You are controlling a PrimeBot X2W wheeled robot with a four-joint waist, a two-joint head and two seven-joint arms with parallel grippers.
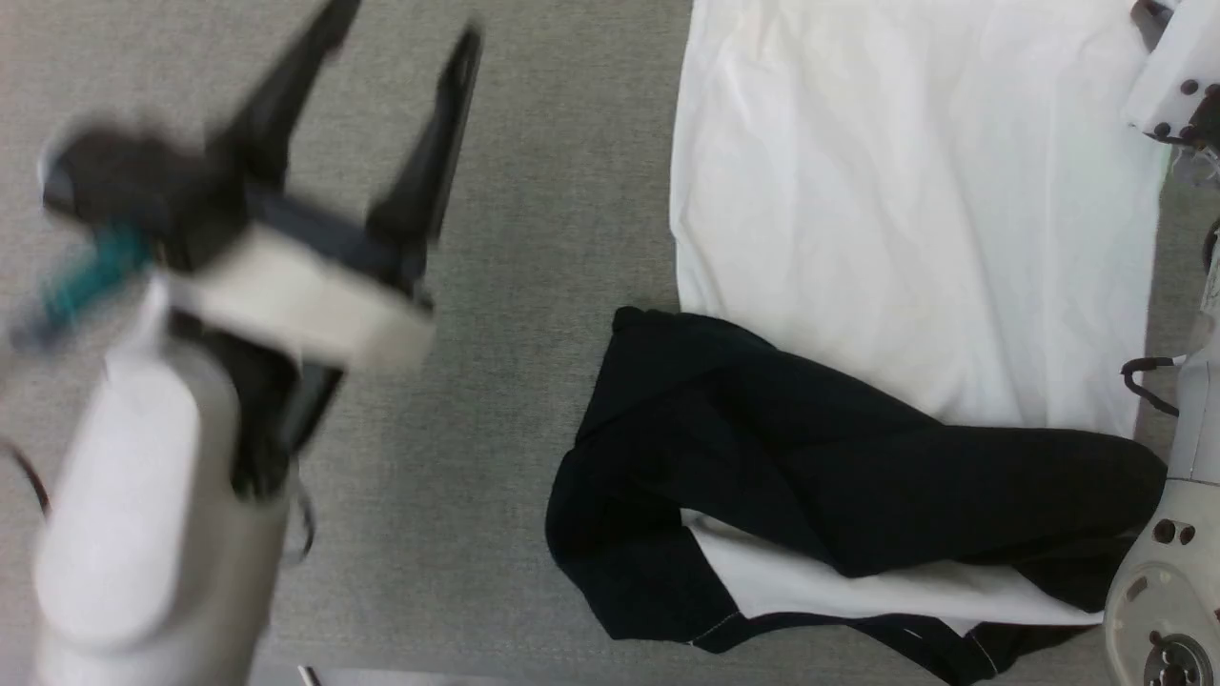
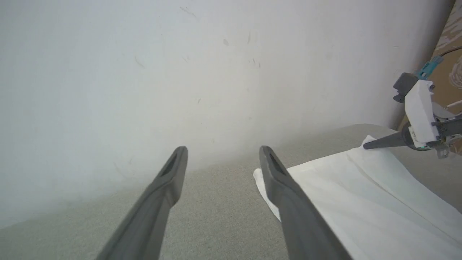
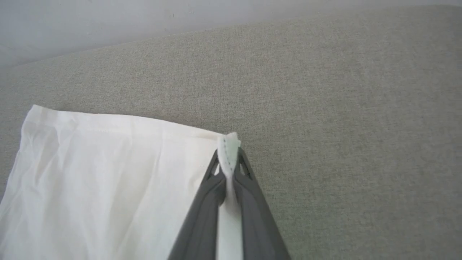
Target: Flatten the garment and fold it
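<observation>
- The garment (image 1: 905,238) is lying on the right half of the grey-clothed desk (image 1: 534,238). Its white body is stretching away toward the far edge by the wall (image 2: 144,72).
- The black sleeve and shoulder part (image 1: 762,448) is sitting bunched and folded over itself toward the near edge, so the flattening is judged to be unfinished.
- The right pincer (image 3: 228,159) is squeezing its fingers together on the hem's right corner, with a stitched tuft of white cloth poking out past the tips. Gripping there is probably meant to let that arm pull the hem (image 3: 119,121) taut.
- The left pincer (image 1: 405,29) is hovering above bare desk to the left of the garment, fingers spread wide and holding nothing.
- In the left wrist view its fingers are pointing toward the hem's free left corner (image 2: 258,173), which is lying flat just beside one finger. That is likely the matching hold.
- With both hem corners gripped, the shirt could be tugged straight and the crumpled black end drawn out.
</observation>
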